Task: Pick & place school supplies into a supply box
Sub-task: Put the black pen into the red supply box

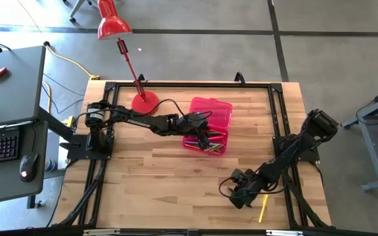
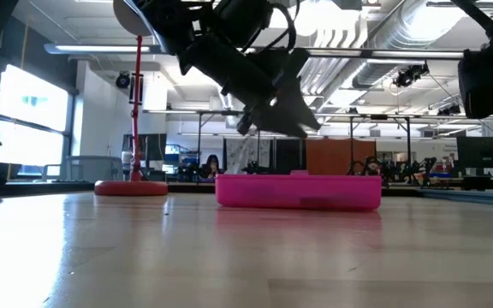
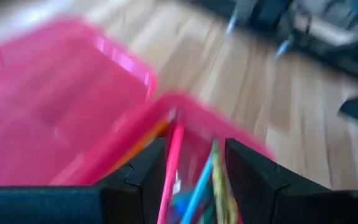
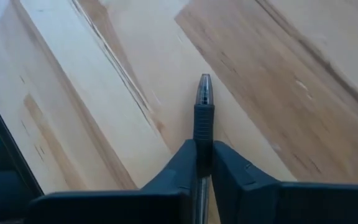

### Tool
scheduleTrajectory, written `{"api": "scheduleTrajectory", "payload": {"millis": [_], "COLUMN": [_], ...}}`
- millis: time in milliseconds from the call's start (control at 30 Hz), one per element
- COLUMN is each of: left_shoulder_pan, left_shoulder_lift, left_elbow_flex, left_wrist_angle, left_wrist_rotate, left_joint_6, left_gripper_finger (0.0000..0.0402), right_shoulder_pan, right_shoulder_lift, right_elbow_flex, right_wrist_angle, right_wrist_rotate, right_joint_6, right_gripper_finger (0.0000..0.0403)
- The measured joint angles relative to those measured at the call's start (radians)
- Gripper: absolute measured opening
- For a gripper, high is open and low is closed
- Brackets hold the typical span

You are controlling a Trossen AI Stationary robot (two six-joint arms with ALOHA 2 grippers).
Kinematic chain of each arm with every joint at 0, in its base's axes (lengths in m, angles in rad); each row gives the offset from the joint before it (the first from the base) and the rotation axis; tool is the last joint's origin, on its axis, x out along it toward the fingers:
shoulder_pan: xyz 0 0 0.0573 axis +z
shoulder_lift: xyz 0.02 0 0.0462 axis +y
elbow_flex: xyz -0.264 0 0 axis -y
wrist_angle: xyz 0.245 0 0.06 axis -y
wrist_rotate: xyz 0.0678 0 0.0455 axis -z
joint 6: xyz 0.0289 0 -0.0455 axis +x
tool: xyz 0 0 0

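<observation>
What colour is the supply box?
Translucent hot pink; the supply box shows best in the high view.

The high view is evenly and softly lit, with only faint shadows under the arms on the pale wooden table (image 1: 176, 177). In the low view the room behind glows with bright windows at the left and ceiling light strips, so the arm hanging over the pink supply box (image 2: 298, 190) shows as a near-black silhouette, and the tabletop nearest the camera is soft and out of focus with a pale sheen. The left wrist view is heavily smeared by motion blur, whereas the right wrist view is sharp and warmly lit, with the grey pen (image 4: 203, 109) crisp against the wood grain.
</observation>
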Motion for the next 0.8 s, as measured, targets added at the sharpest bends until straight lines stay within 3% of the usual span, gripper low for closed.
{"api": "scheduleTrajectory", "payload": {"millis": [333,533,667,800], "left_shoulder_pan": [0.000,0.000,0.000,0.000], "left_shoulder_lift": [-0.299,-0.463,-0.515,-0.522], "left_elbow_flex": [0.000,0.000,0.000,0.000], "left_wrist_angle": [-0.374,-0.414,-0.431,-0.435], "left_wrist_rotate": [-0.089,-0.105,-0.105,-0.109], "left_joint_6": [0.004,0.040,0.043,0.043], "left_gripper_finger": [0.0195,0.0195,0.0195,0.0195], "right_shoulder_pan": [-0.074,-0.272,-0.437,-0.566], "right_shoulder_lift": [-0.076,-0.186,-0.241,-0.234], "right_elbow_flex": [-0.002,-0.002,0.005,0.065], "right_wrist_angle": [0.024,0.091,0.161,0.095], "right_wrist_rotate": [0.077,0.188,0.236,0.235], "right_joint_6": [-0.165,-0.480,-0.732,-0.917], "right_gripper_finger": [0.0010,0.0001,0.0000,0.0000]}}
